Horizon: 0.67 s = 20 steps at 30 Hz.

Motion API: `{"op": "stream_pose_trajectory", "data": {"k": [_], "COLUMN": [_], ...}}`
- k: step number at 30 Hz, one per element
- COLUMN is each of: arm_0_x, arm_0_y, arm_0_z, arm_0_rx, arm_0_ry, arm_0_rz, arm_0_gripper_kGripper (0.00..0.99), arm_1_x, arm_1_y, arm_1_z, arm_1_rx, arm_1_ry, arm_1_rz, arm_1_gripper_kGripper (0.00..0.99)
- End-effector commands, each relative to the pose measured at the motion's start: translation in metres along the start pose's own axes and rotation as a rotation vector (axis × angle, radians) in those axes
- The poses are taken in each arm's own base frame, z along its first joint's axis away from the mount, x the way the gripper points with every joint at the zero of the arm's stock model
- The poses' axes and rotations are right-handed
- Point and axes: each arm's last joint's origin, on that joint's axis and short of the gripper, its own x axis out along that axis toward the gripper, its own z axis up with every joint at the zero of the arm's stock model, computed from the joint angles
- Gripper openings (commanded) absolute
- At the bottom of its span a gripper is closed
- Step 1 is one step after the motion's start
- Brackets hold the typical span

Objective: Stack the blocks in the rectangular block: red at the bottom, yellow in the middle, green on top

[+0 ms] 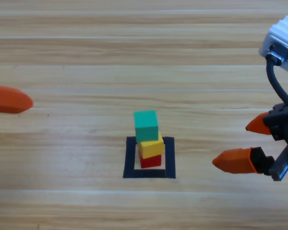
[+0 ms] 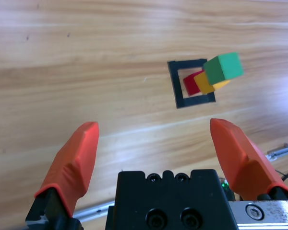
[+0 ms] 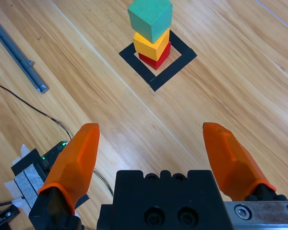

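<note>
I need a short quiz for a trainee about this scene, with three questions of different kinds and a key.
1. True or false: the green cube is on top of the stack.
2. Which cube touches the table inside the tape square? A) yellow B) red C) green
3. Fill in: both grippers are ___ and hold nothing.

Key: 1 true. 2 B: the red cube sits under the yellow cube. 3 open: the left gripper and right gripper stand apart from the stack.

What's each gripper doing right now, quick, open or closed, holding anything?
Left gripper: open, holding nothing, at the table's left edge.
Right gripper: open, holding nothing, right of the stacked blocks.
</note>
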Motion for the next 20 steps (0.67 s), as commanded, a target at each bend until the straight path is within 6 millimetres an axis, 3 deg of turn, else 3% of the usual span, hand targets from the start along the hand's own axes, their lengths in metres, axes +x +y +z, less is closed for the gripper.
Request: {"op": "stream_pose_trajectory", "data": {"k": [1, 10, 20], "arm_0_x": [0.022, 0.054, 0.06], "arm_0_y": [-0.005, -0.018, -0.016], "arm_0_z": [-0.016, -0.037, -0.044], "arm_0_rx": [0.181, 0.397, 0.418], "arm_0_ry": [-0.021, 0.002, 0.016], "arm_0_rz": [-0.068, -0.138, -0.132], "arm_0_gripper_kGripper": [0.99, 0.99, 0.99], "arm_1_x": [0.005, 0.001, 0.001], "arm_1_y": [-0.005, -0.005, -0.005], "arm_1_z": [-0.009, -0.011, -0.011], "arm_1_rx": [-0.008, -0.008, -0.006], "arm_1_ry": [0.031, 0.026, 0.023], "arm_1_rz": [-0.033, -0.022, -0.022], "arm_1_gripper_kGripper": [0.948, 0.948, 0.948]}}
